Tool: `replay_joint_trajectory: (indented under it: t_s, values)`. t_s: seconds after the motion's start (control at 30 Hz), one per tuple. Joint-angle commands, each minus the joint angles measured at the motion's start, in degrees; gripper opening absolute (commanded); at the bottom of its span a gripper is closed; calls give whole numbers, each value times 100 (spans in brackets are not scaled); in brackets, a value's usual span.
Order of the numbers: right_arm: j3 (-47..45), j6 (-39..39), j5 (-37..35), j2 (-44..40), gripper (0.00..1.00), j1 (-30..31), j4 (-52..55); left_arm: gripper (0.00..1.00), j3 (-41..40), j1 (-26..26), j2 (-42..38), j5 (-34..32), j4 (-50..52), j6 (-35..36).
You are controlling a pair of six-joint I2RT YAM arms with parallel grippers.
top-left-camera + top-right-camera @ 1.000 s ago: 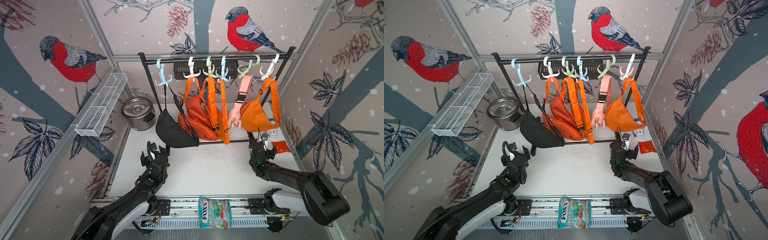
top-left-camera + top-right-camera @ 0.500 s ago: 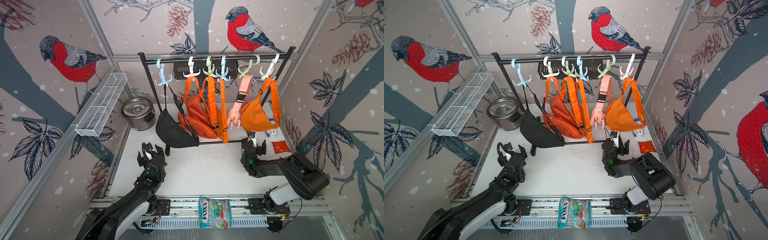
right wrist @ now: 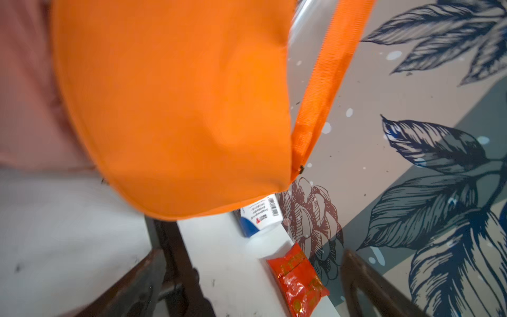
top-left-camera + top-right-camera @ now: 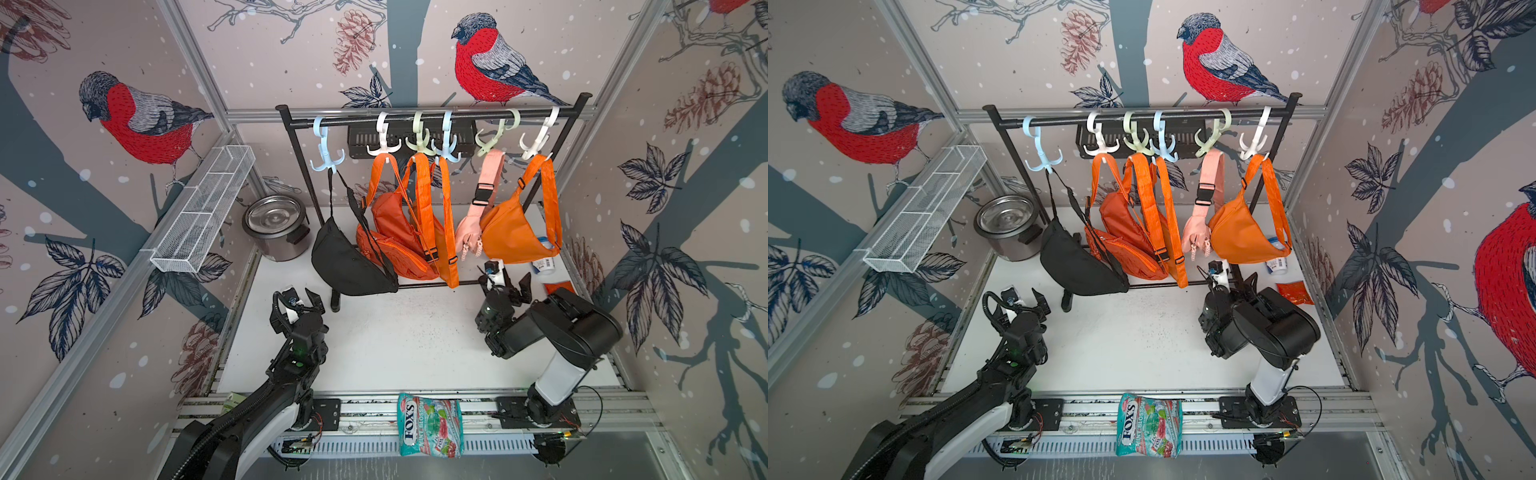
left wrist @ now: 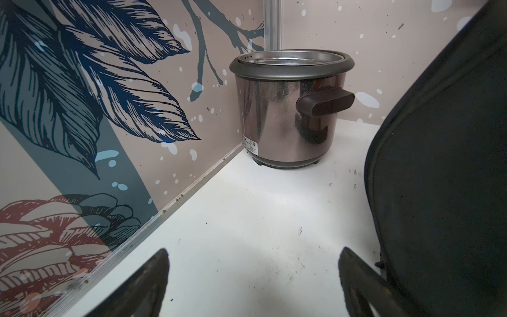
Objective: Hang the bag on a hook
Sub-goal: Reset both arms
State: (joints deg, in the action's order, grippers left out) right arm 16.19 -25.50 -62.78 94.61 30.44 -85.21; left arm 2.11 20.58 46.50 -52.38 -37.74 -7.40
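Shiny metal cooker (image 5: pixel 288 123); matt cloth bag (image 3: pixel 178 109)

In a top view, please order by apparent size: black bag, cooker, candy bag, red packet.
1. black bag
2. cooker and candy bag: alike; the candy bag is nearer the camera, so unranked
3. red packet

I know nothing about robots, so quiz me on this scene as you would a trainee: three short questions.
1. True or false: the left pincer grips the black bag.
2. What stands in the back corner beyond the left pincer? A) a metal cooker pot B) a watering can C) a shoebox
3. How many hooks hang on the rail?
Key: 1 false, it is open and empty. 2 A. 3 six.
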Motion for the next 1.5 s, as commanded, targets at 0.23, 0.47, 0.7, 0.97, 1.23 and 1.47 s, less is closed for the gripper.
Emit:
replay_joint_trajectory:
  t_s: [0.23,0.47,0.7,0.97,1.23,1.47]
  values:
    - [-565,2702,1647,-1538,99,-1419,1388,95,-305,-450,-44,479,-1203,-130]
    - [-1198,2294,2152,-791,99,-1579,-807,95,-444,-710,-17,679,-1527,-253]
    - [-1506,2513,2900,-1087,99,-1789,-770,95,-564,-858,116,969,-1951,-236]
    - [-1721,2194,3469,-248,99,-1812,-2113,99,-688,-906,465,1183,-2637,-114]
    - [-704,3357,4028,-876,99,-2785,811,99,-460,-968,1018,1780,-2884,129]
    - [-434,3159,3818,-814,99,-2549,1278,99,-322,-977,1597,2061,-3342,315]
